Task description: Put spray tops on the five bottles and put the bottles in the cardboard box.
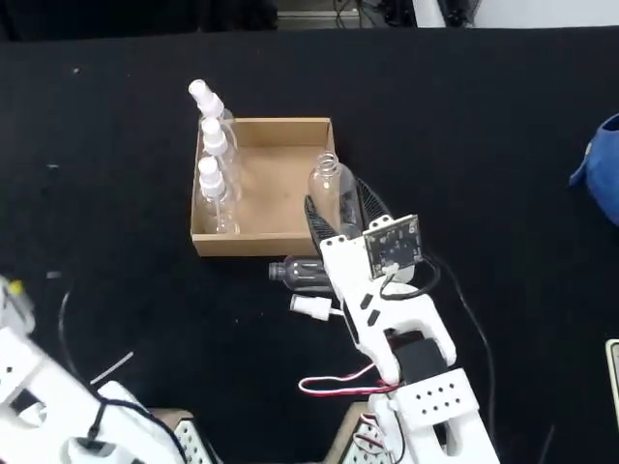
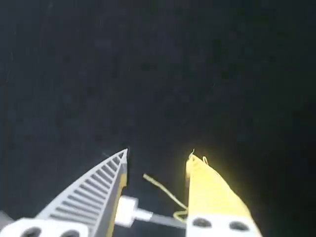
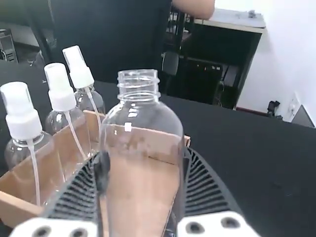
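Note:
My right gripper (image 1: 338, 205) (image 3: 145, 158) is shut on an upright clear bottle (image 1: 328, 184) (image 3: 140, 148) with an open neck, at the right edge of the cardboard box (image 1: 276, 237) (image 3: 15, 205). Three capped bottles (image 1: 215, 145) (image 3: 61, 106) stand along the box's left wall. Another uncapped bottle (image 1: 300, 273) lies on the table just in front of the box, with a loose spray top (image 1: 311, 307) beside it. My left gripper (image 2: 157, 155) is open over the black table. A white spray top (image 2: 129, 211) shows low between its fingers; whether it touches them I cannot tell.
The left arm's white body (image 1: 39, 387) sits at the front left corner. A blue object (image 1: 602, 174) lies at the right edge. Red and white cables (image 1: 338, 384) loop beside the right arm's base. Most of the box floor (image 1: 280, 184) is bare.

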Robot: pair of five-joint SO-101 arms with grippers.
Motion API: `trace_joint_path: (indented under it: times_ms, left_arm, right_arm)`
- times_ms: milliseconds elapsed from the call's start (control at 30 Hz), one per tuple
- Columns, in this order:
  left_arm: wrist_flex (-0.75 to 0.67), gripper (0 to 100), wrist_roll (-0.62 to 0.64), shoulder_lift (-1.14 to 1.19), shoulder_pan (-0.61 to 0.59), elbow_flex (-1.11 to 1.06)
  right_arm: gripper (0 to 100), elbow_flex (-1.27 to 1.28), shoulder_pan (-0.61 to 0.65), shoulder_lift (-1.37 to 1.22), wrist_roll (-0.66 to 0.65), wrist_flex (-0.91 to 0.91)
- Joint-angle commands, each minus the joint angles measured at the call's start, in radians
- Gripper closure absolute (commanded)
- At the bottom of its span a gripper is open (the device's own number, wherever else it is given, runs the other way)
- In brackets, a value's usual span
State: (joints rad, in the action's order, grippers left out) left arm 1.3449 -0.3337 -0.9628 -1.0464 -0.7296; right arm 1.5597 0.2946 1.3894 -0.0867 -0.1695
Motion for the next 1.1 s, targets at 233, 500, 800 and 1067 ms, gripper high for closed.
trace_joint_path:
  times_ms: [233,500,800,1067]
  left_arm:
    - [0.006,82,-0.557,-0.014,-0.329,-0.265]
    - [-0.193,83,-0.793,-0.012,-0.467,-0.377]
    - [-0.341,83,-0.787,-0.014,-0.461,-0.541]
    - [-0.572,83,-0.718,-0.005,-0.455,-0.582]
  right_arm:
    - [98.8,-0.002,-0.023,0.03,0.005,-0.003]
    - [98.8,-0.002,-0.023,0.03,0.005,-0.003]
    - [98.8,-0.002,-0.023,0.03,0.005,-0.003]
    - [98.8,-0.002,-0.023,0.03,0.005,-0.003]
